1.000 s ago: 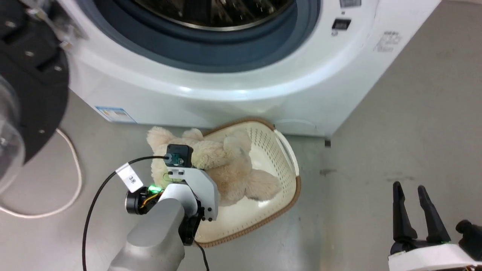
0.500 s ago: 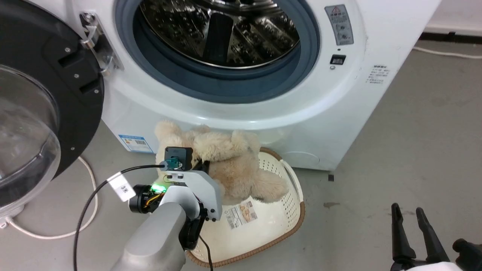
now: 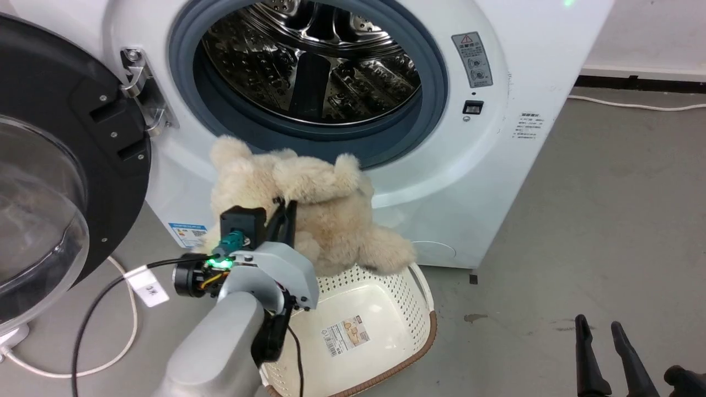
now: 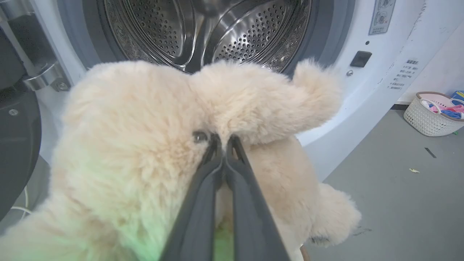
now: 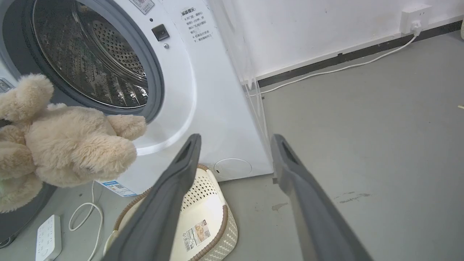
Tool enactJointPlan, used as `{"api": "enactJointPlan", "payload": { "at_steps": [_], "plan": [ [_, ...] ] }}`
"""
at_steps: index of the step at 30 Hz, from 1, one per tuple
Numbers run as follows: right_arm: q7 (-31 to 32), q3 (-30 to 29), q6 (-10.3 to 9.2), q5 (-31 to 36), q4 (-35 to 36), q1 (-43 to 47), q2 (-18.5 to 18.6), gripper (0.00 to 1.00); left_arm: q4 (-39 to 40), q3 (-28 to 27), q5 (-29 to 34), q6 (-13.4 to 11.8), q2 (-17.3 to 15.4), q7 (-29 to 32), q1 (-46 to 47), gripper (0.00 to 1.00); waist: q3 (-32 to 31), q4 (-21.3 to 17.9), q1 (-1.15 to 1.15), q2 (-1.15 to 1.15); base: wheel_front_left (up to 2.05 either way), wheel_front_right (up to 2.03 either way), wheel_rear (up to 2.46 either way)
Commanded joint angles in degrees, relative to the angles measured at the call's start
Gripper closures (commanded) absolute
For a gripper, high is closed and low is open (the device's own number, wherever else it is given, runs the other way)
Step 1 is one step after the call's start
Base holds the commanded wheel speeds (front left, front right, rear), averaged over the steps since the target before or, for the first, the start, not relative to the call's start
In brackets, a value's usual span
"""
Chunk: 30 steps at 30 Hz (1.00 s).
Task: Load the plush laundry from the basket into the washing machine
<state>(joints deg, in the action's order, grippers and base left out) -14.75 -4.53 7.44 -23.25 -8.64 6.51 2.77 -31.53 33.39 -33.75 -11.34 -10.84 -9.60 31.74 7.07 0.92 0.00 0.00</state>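
teddy point(image 3: 325, 220) hangs in the air right in front of the washing machine point(image 3: 496, 165), about level with the lower lip of the grey gasket point(image 3: 402, 138). the basket point(image 3: 386, 281) sits on the floor just under its floppy leg. left fingers point(image 4: 203, 192) are pinched tight together in the fur, somewhere around the neck or shoulder. hard to say exactly where, since the pile swallows the tips. grabbing it up high makes sense imo: the body and legs hang out to the right and the head end points to the left. door point(image 3: 83, 138) is swung wide to the left so nothing blocks the opening. right fingers point(image 5: 166, 195) are spread wide with nothing between them, parked low and off to the side over bare floor, well apart from the bear, probably so that arm doesn't crowd the opening. basket looks empty apart from its label sticker point(image 3: 346, 335). next bit, i'd guess, is pushing forward over the gasket lip and letting go inside. a leg snagging on that lip would be my worry.
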Motion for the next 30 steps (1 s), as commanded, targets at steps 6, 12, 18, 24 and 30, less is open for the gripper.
{"api": "enactJointPlan", "payload": {
  "at_steps": [6, 12, 18, 24, 30],
  "plan": [
    [-0.2, -0.3, 0.05, -0.1, 0.1, 0.4, 0.1, 0.0, 2.6, -1.6, 0.8, -1.4, -1.4, -1.8, 2.2, 1.0, 0.6, -0.8, 0.0, 0.0, 0.0, 0.0, 0.0],
    [-0.2, -0.5, 0.05, 0.1, 0.5, -0.4, 0.1, 0.0, 3.1, -2.7, 0.9, -1.9, -1.8, -2.1, 5.8, 1.0, 2.5, -1.7, 0.0, 0.0, 0.0, 0.0, 0.0],
    [-0.2, -0.4, 0.05, 0.2, 0.9, -2.0, 0.1, 0.0, 2.2, -4.2, 0.8, -2.1, -2.2, -2.6, 10.6, 1.0, 5.7, -3.2, 0.0, 0.0, 0.0, 0.0, 0.0],
    [-0.2, -0.2, 0.05, 0.2, 1.4, -4.2, 0.1, 0.0, 0.7, -6.0, 1.0, -2.3, -2.5, -3.8, 15.4, 1.0, 9.5, -5.0, 0.0, 0.0, 0.0, 0.0, 0.0],
    [-0.2, 0.0, 0.05, 0.0, 1.9, -6.4, 0.1, 0.0, -1.2, -7.7, 1.4, -2.1, -2.6, -4.7, 19.9, 1.0, 13.8, -6.6, 0.0, 0.0, 0.0, 0.0, 0.0]
  ]
}}
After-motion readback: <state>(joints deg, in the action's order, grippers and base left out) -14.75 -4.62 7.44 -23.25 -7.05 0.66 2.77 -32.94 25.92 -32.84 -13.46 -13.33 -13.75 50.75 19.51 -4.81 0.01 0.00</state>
